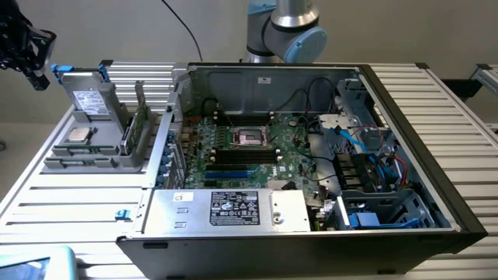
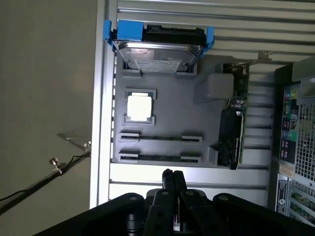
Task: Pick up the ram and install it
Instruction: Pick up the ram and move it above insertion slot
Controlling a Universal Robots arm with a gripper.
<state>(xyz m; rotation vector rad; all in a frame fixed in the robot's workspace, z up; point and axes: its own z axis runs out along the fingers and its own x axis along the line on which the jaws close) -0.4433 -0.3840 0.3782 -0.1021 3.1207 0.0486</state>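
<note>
Two ram sticks [image 2: 160,158] stand on edge in the slots of a grey parts tray [image 2: 182,113], seen as thin green strips. In the exterior view the ram [image 1: 78,151] lies at the near end of that tray [image 1: 58,163], at the exterior view's left of the open computer case. My gripper [image 2: 173,179] is shut with nothing between its fingers, and hovers well above the tray's ram end. From the exterior view the gripper [image 1: 37,76] hangs at the far left, above and beyond the tray. The motherboard's black ram slots [image 1: 245,154] lie inside the case.
The tray also holds a hard drive in a blue frame [image 2: 160,49], a square silver processor [image 2: 139,107] and an upright green expansion card [image 2: 236,118]. The case [image 1: 420,146] has tall walls, cables and a power supply [image 1: 230,209]. The slatted table's edge [image 2: 101,123] runs beside the tray.
</note>
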